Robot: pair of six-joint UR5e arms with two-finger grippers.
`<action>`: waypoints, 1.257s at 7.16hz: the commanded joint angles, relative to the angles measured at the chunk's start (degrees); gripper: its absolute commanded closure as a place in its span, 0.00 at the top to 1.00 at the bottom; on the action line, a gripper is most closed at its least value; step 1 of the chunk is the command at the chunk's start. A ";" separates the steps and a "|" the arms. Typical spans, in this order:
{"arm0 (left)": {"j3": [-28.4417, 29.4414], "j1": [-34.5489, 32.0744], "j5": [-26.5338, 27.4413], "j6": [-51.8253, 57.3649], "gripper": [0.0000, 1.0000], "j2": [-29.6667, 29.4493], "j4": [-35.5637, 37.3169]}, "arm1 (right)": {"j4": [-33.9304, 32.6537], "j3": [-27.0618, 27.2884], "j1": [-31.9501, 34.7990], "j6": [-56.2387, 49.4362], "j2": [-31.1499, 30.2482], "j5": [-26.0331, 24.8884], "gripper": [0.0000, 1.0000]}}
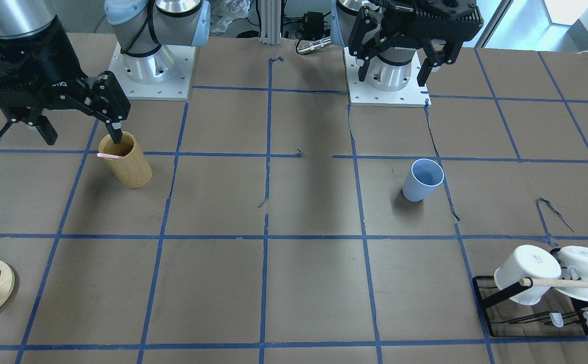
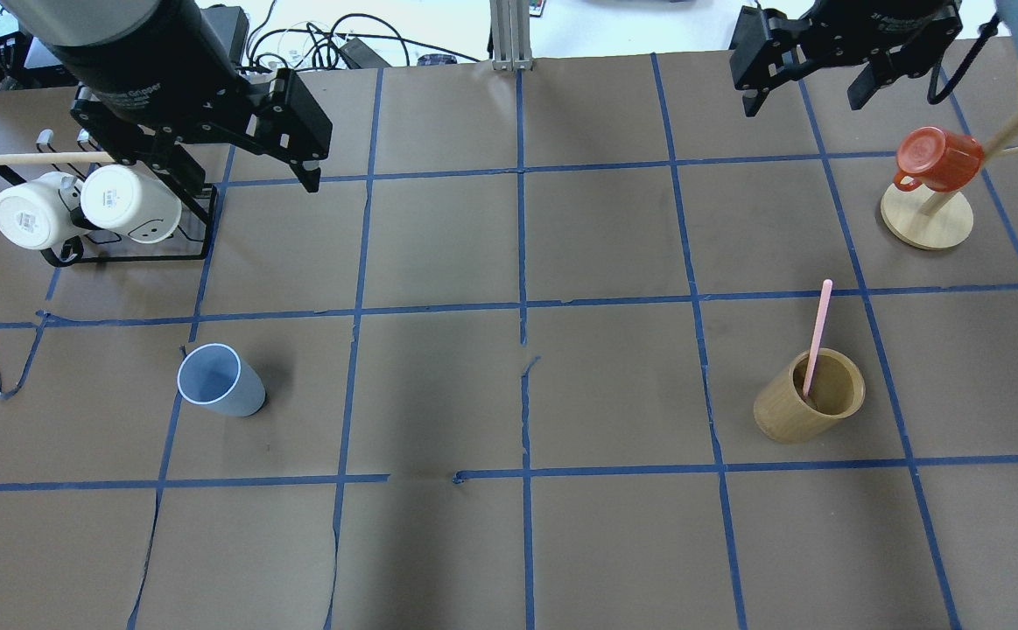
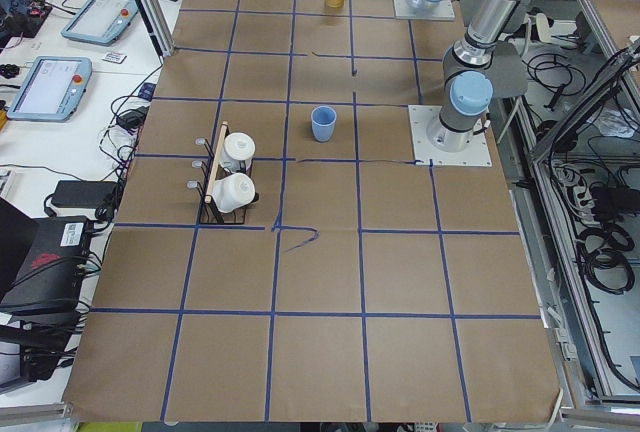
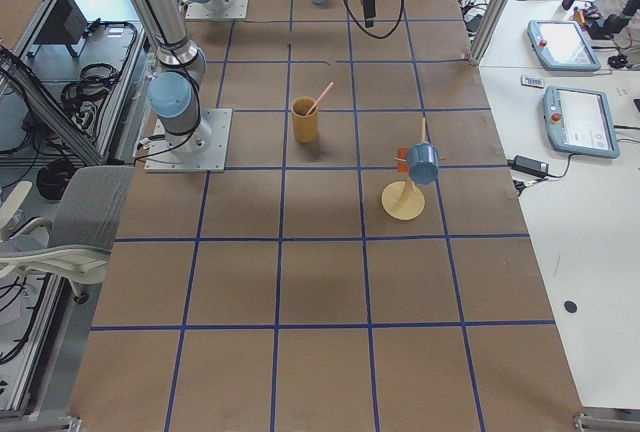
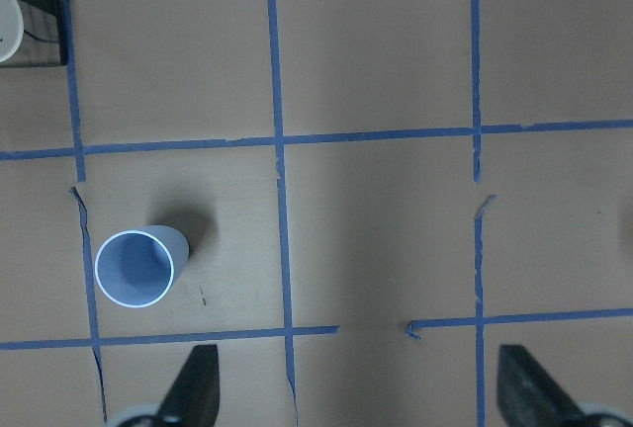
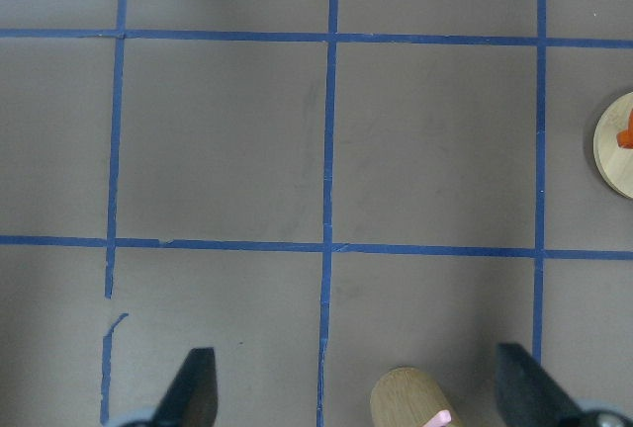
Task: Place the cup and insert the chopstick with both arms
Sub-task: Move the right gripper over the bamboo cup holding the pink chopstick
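Blue-taped brown table (image 2: pixel 605 219) is carrying the plain light-blue cup (image 2: pixel 211 381), standing mouth-up at left. The thin pink chopstick (image 2: pixel 817 337) is leaning in the bamboo cylinder (image 2: pixel 810 411) at right, tip slanting away from the robot. The left gripper (image 5: pixel 361 392) and right gripper (image 6: pixel 361 387) are hanging spread wide, empty.

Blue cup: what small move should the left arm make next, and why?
Probably shift the open left gripper over the cup and descend: the cup stands upright, ungrasped, and off-centre from the gripper in the wrist view.
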 commanded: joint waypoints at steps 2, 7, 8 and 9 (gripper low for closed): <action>-0.07 0.01 0.00 0.00 1.00 0.08 0.02 | 0.86 0.10 -0.09 -0.33 -0.09 -0.84 1.00; -0.24 0.01 0.00 0.00 1.00 0.26 -0.16 | 0.34 10.46 -5.62 -3.67 -2.19 -4.44 1.00; -0.24 0.01 0.00 0.00 1.00 0.26 -0.07 | 0.33 10.38 -5.63 -3.50 -2.81 -4.10 1.00; -0.24 0.01 0.00 0.00 1.00 0.26 -0.16 | 0.33 10.47 -5.63 -3.58 -2.81 -3.66 1.00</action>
